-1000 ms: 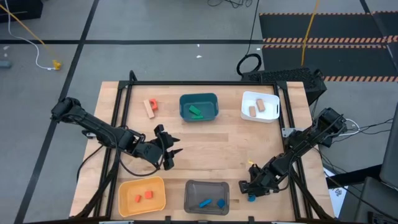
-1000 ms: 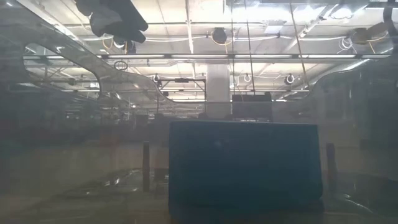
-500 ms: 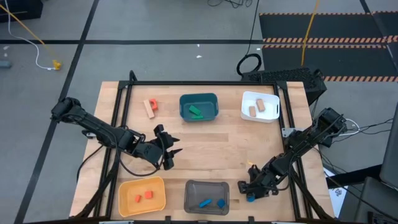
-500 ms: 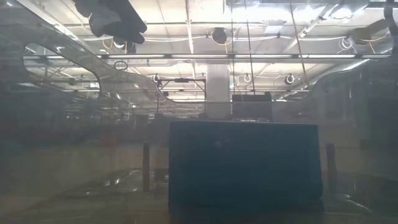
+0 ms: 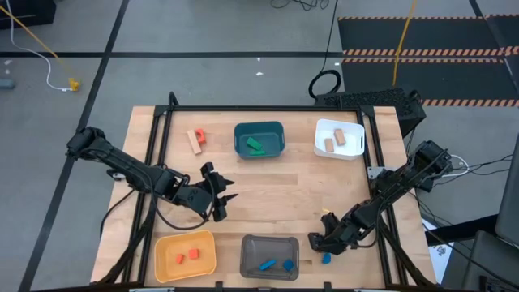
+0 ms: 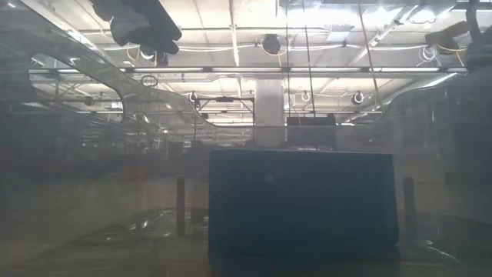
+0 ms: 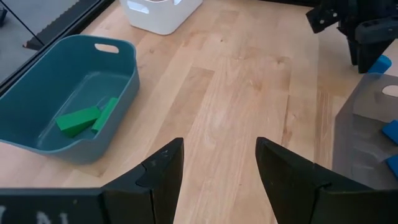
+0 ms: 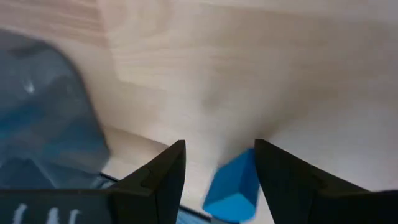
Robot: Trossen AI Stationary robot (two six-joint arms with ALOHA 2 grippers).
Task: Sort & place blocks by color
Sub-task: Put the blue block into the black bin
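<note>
In the high view my right gripper (image 5: 319, 242) is open near the table's near edge, just right of the grey bin (image 5: 270, 255). A small blue block (image 5: 327, 259) lies on the wood beside it. In the right wrist view the blue block (image 8: 233, 186) sits between my fingers, close to one of them. My left gripper (image 5: 222, 199) is open over bare wood at mid-table, holding nothing. A red-orange block (image 5: 199, 134) and a tan block (image 5: 195, 144) lie on the table near the far left. My right gripper stands with its fingers on either side of the blue block's upper part (image 8: 239, 171), coming from above at a slant. The block sits next to one finger (image 8: 283, 180); I cannot tell whether it touches. The block rests on the table.
The teal bin (image 5: 259, 139) holds green blocks, the white bin (image 5: 339, 139) tan ones, the yellow bin (image 5: 186, 255) red-orange ones and the grey bin blue ones. A dark teal box (image 6: 304, 208) fills the lower middle of the low view. Bare wood (image 5: 284, 195) lies between the arms.
My right gripper has shifted a little toward the table's left, toward the grey bin. The blue block has stayed where it was on the table.
</note>
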